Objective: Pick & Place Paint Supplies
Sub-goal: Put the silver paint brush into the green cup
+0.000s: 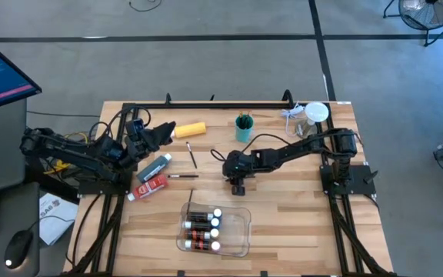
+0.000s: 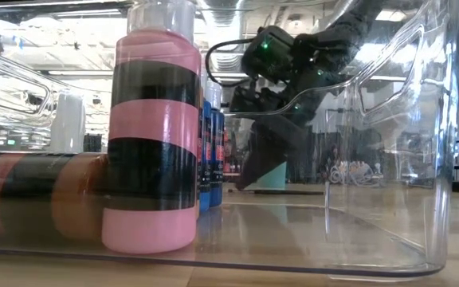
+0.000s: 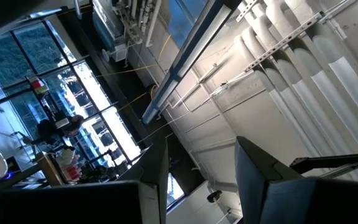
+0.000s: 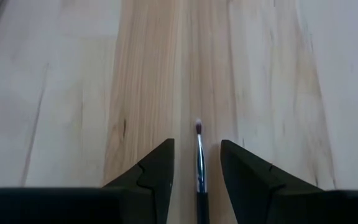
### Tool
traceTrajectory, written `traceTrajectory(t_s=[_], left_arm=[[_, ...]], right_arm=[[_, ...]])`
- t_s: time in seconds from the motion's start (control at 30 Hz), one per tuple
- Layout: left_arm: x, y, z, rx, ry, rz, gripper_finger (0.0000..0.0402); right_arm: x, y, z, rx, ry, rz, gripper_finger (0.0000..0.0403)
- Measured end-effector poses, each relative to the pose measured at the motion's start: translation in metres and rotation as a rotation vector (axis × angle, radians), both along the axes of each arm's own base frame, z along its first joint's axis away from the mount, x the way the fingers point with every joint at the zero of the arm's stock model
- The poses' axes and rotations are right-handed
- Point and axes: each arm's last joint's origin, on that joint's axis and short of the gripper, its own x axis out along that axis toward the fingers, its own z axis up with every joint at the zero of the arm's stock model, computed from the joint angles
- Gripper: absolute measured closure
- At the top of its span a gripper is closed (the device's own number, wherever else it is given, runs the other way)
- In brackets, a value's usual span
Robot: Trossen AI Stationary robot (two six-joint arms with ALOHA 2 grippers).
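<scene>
High view: four bottles (image 1: pixel 203 227) lie in tray (image 1: pixel 244 231); tubes (image 1: pixel 154 175), yellow bottle (image 1: pixel 190 130), brushes (image 1: pixel 192 158) left on surface (image 1: pixel 298 223). Right jaws (image 4: pixel 197 174) part-open astride a brush (image 4: pixel 199 158), no grip; left jaws (image 3: pixel 194 180) parted, empty, raised.

The right arm reached from its mount at about three o'clock toward the table's centre, forearm stretched nearly level and wrist bent down. The right gripper (image 1: pixel 238 187) pointed down at a slant at the tabletop, near the middle of the table. In the right wrist view its two dark fingers (image 4: pixel 148 177) stood parted with a narrow gap between them, a thin paint brush (image 4: pixel 199 163) lying in that gap, the pads not seen touching it. The left arm was folded back at about nine o'clock. The left gripper (image 1: pixel 163 131) was tilted upward, toward the ceiling; its fingers (image 3: pixel 154 180) stood apart, with nothing between them.
</scene>
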Motion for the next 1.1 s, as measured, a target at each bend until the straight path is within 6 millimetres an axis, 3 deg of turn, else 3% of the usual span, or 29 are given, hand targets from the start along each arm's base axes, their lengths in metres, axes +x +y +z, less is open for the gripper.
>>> traceTrajectory(t_s=[1.1], left_arm=[[-0.0001,-0.0015,0.0001,0.004,-0.002,-0.014,0.0309]], right_arm=[[0.0002,0.0003,0.0001,0.012,-0.002,-0.013,0.0278]])
